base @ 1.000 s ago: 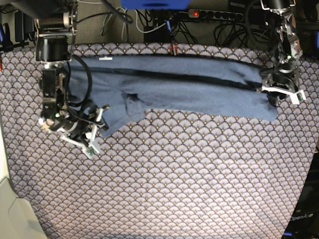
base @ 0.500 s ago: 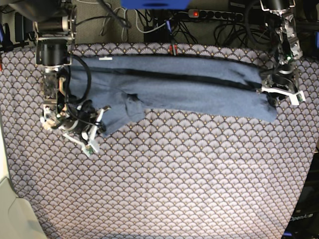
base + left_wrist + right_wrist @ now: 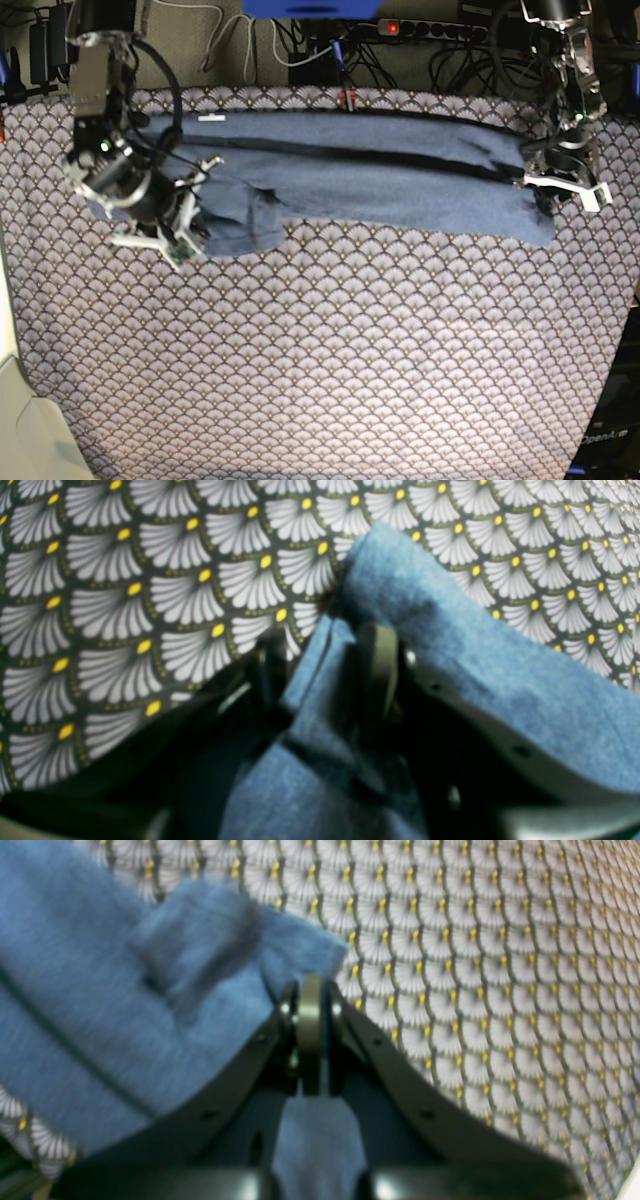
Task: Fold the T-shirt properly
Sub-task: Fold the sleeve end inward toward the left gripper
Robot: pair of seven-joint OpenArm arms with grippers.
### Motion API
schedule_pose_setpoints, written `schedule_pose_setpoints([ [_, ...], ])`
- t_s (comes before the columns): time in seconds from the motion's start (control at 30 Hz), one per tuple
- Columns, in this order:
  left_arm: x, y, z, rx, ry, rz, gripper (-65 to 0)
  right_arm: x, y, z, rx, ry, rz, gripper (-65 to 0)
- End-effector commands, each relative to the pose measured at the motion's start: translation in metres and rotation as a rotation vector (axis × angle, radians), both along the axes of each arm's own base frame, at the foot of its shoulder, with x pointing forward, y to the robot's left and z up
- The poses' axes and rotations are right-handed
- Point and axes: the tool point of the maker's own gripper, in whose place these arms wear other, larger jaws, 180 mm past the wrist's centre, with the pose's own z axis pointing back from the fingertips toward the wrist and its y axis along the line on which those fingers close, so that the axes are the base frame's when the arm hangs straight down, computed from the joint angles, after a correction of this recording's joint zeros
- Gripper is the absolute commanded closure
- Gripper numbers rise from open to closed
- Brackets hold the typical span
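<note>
The slate-blue T-shirt [image 3: 380, 170] lies as a long folded band across the far part of the table, its white neck tag [image 3: 211, 118] near the far left. At its left end my right gripper [image 3: 182, 232] is shut on a lower flap of the cloth. The right wrist view shows that gripper [image 3: 310, 1005] with its fingers pressed together and blue T-shirt fabric [image 3: 125, 1005] pinched between them. At the band's right end my left gripper [image 3: 562, 186] is part open around the cloth. Up close, my left gripper [image 3: 325, 655] has a fold of T-shirt [image 3: 480, 670] between its fingers.
The scallop-patterned tablecloth [image 3: 350, 360] covers the whole table. A power strip [image 3: 430, 30] and tangled cables run along the far edge. A beige surface [image 3: 25, 430] borders the near left corner.
My right gripper has shut on the shirt's lower-left flap and moved up. The left arm has stayed put.
</note>
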Motion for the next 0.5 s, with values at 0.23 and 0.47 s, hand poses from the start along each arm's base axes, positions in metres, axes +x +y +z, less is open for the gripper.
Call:
schedule_pose_setpoints([
  [0.23,-0.006,0.000,-0.012,-0.015,0.045,-0.008,-23.4,-0.047,-0.011,-0.007,-0.002,0.035,-0.025,0.0],
  [0.47,-0.008,0.001,-0.015,-0.017,0.051,-0.003,-23.4,-0.083,-0.029,-0.025,0.011,0.097,-0.080,0.0],
])
